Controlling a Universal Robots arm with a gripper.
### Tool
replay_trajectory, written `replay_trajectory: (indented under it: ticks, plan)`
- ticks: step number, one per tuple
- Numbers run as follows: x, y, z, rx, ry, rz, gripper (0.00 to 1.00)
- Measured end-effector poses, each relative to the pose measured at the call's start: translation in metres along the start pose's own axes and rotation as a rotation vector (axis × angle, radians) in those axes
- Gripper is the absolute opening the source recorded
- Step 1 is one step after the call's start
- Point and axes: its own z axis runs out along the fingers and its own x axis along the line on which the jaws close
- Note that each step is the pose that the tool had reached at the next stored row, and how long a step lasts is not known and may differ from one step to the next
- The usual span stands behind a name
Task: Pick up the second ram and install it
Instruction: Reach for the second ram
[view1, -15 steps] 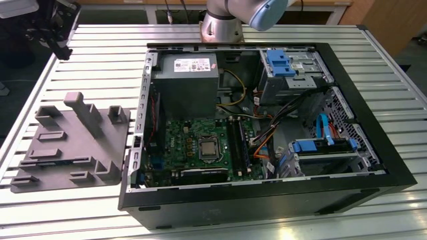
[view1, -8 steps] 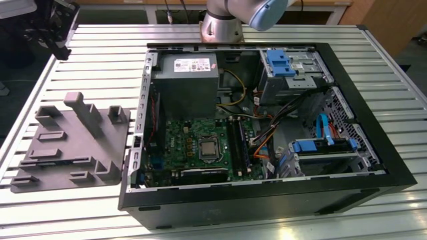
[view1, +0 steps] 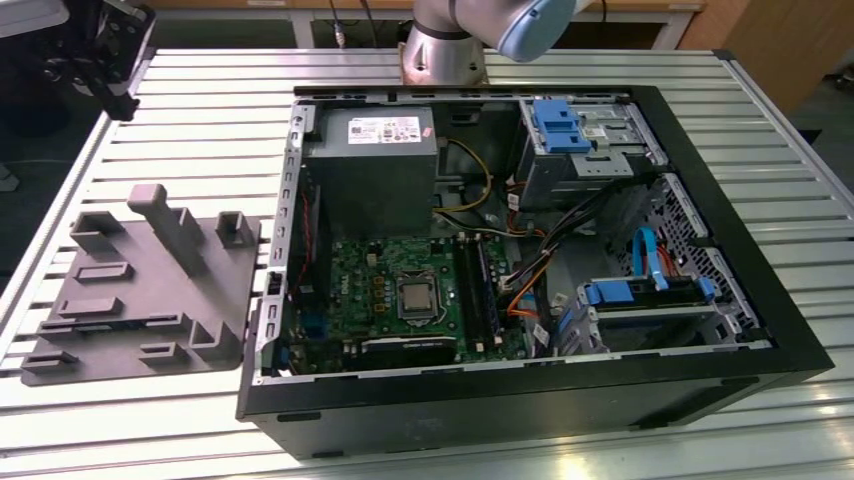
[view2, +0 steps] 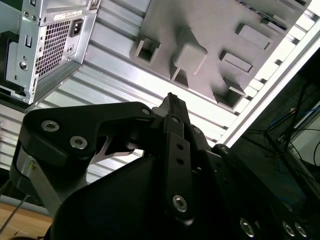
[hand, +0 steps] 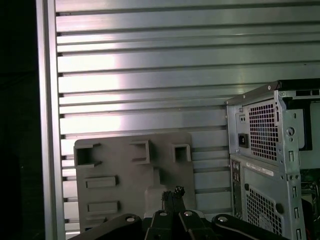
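Slatted table (view1: 200, 130) carries open case (view1: 534, 410) and grey tray (view1: 134, 290); gripper (hand: 172, 193), jaws pressed together, points toward the tray.

Bright glare on table (hand: 150, 65), dark edges

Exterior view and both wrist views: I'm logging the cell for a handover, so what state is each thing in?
Computer case: lying on its side, side panel off, inside exposed.
Grey fixture tray: flat on the table, beside the case, not touching it.
Pincer: shut, fingertips together, pointing toward the tray.
Processor: bare, no cooler over it.
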Motion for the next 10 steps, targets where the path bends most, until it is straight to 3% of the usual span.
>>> replay_trajectory:
  ticks: [10]
  plan:
    - [0.0034, -0.0003, 0.0003, 0.0000, 0.0001, 0.000, 0.11]
